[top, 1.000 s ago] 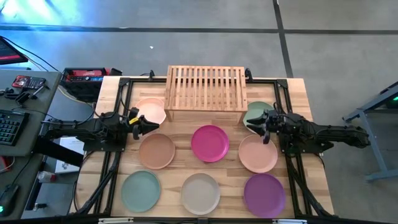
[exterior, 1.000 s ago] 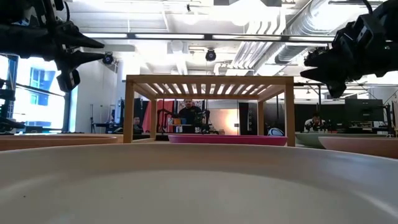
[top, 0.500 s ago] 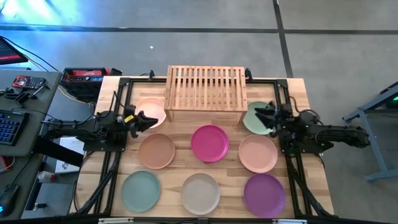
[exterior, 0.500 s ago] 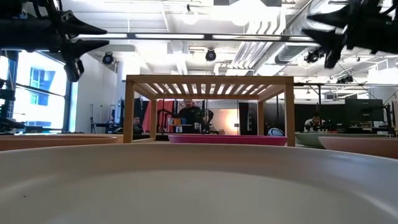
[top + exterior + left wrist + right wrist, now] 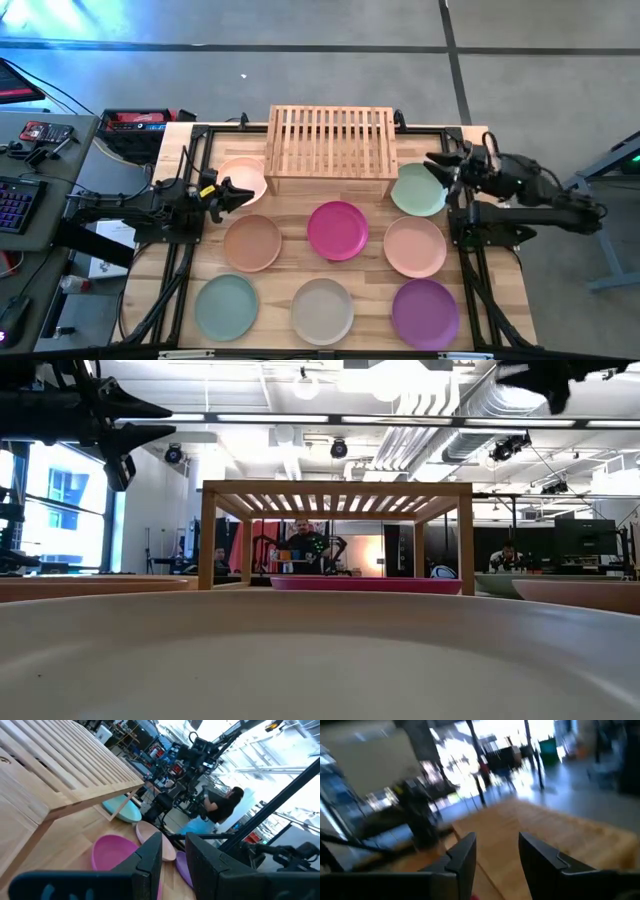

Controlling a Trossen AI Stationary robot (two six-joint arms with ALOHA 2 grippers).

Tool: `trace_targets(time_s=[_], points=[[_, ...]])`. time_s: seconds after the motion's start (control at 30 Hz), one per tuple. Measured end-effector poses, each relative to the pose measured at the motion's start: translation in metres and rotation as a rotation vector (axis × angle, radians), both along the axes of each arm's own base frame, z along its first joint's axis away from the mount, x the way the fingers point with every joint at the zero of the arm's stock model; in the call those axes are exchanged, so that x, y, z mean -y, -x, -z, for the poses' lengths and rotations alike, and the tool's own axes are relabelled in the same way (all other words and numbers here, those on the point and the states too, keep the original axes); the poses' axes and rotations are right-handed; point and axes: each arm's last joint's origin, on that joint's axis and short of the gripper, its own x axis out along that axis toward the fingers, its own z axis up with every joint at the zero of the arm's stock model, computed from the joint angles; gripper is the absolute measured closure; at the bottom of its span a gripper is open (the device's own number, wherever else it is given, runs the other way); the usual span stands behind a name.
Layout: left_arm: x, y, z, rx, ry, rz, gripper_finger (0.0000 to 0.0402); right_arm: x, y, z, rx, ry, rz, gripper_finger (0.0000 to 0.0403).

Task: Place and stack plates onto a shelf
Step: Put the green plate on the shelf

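Eight plates [image 5: 337, 230] lie on the bench [image 5: 476, 143] around the bare shelf [image 5: 331, 142], as the left hand [image 5: 238, 192] hovers beside it slightly parted and the right hand [image 5: 436, 164] open, both empty

The low slatted light-wood shelf [image 5: 330, 150] stood at the table's far edge, one round matte plate [image 5: 243, 179] at its left end and another [image 5: 418, 189] at its right. Six more plates lay in two rows before it.
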Motion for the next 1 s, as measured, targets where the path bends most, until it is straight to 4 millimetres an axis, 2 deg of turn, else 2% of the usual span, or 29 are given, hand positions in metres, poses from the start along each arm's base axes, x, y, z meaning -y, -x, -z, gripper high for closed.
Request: trace_targets(time_s=[0.13,0.3,0.57,0.77,1.0], points=[[0.000,0.000,0.000,-0.004,-0.003,0.000,0.0328,0.000,0.003,-0.007,-0.243,-0.194,0.037,0.0268],[0.000,0.000,0.003,-0.034,-0.002,0.000,0.0328,-0.002,-0.007,-0.001,-0.490,-0.365,0.017,0.0268],[0.000,0.000,0.005,-0.046,0.002,0.000,0.0328,-0.001,-0.038,0.037,-0.752,-0.518,-0.006,0.0268],[0.000,0.000,0.005,-0.046,0.001,0.000,0.0328,-0.001,-0.051,0.070,-0.898,-0.631,0.042,0.0268],[0.000,0.000,0.006,-0.060,0.001,0.000,0.0328,0.000,-0.062,0.086,-0.965,-0.625,0.042,0.0268]])
